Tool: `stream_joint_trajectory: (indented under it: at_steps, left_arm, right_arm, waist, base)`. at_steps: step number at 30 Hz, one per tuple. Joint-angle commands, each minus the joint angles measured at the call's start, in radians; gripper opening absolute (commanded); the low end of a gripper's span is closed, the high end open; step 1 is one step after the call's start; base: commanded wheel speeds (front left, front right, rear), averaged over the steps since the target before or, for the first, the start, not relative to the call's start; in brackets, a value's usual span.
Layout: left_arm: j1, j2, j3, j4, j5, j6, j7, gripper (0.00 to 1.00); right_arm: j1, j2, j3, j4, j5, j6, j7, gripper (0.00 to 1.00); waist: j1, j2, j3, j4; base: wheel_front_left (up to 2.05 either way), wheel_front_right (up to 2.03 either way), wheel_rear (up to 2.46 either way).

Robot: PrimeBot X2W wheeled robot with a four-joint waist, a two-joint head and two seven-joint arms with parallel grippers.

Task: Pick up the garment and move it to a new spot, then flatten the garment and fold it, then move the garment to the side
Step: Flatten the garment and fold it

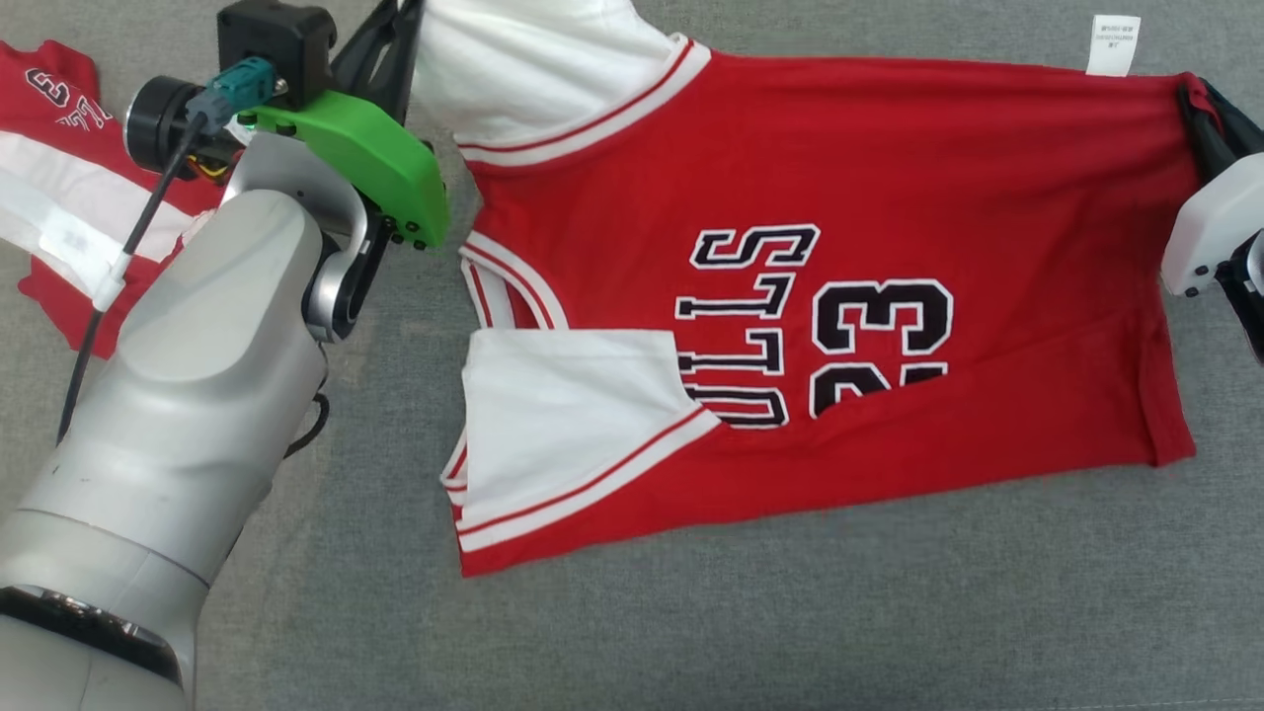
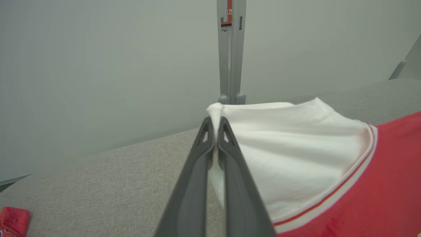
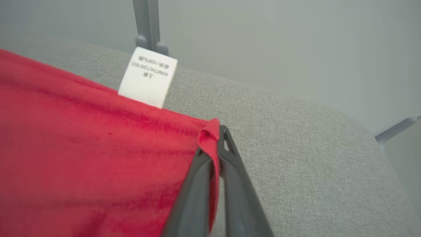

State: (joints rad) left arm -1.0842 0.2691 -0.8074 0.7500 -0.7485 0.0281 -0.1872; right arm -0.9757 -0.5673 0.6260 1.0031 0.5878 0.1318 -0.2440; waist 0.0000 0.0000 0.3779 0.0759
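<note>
The garment (image 1: 889, 197) is a red basketball jersey with white sleeves and black lettering, spread sideways across the grey surface. My left gripper (image 2: 215, 126) is shut on the edge of its far white sleeve (image 2: 289, 144), near the top left of the head view. At the far right corner, my right gripper (image 3: 215, 138) is shut on the red hem (image 3: 209, 135). A white care label (image 3: 148, 77) sticks out from the hem beside it. The near white sleeve (image 1: 563, 425) lies folded in over the jersey's body.
Another red and white garment (image 1: 59, 188) lies at the left edge, partly behind my left forearm (image 1: 197, 375). The grey padded surface (image 1: 790, 612) runs wide in front of the jersey. A grey upright post (image 2: 230, 49) stands behind the surface's far edge.
</note>
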Motion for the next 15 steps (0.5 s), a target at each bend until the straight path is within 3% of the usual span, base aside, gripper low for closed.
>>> stream_joint_trajectory:
  at_steps: [1,9,15]
  left_arm:
    - [-0.018,0.001,0.012,0.023,0.001,0.004,-0.021,0.0]
    - [0.058,-0.033,-0.041,0.092,0.033,-0.061,-0.061,0.0]
    - [0.157,-0.014,-0.078,0.054,0.052,-0.073,-0.069,0.0]
  right_arm:
    - [-0.01,-0.009,0.006,-0.001,0.0,-0.002,-0.009,0.0]
    - [0.057,-0.03,0.027,-0.049,0.024,-0.002,-0.021,0.0]
    - [0.155,-0.075,0.07,-0.14,-0.012,-0.002,-0.022,0.0]
  waist:
    - [0.0,0.0,-0.006,-0.001]
    - [0.0,0.0,-0.057,0.014]
    - [0.0,0.0,-0.115,0.033]
  base:
    - [0.0,0.0,0.0]
    - [0.0,0.0,0.0]
    - [0.0,0.0,0.0]
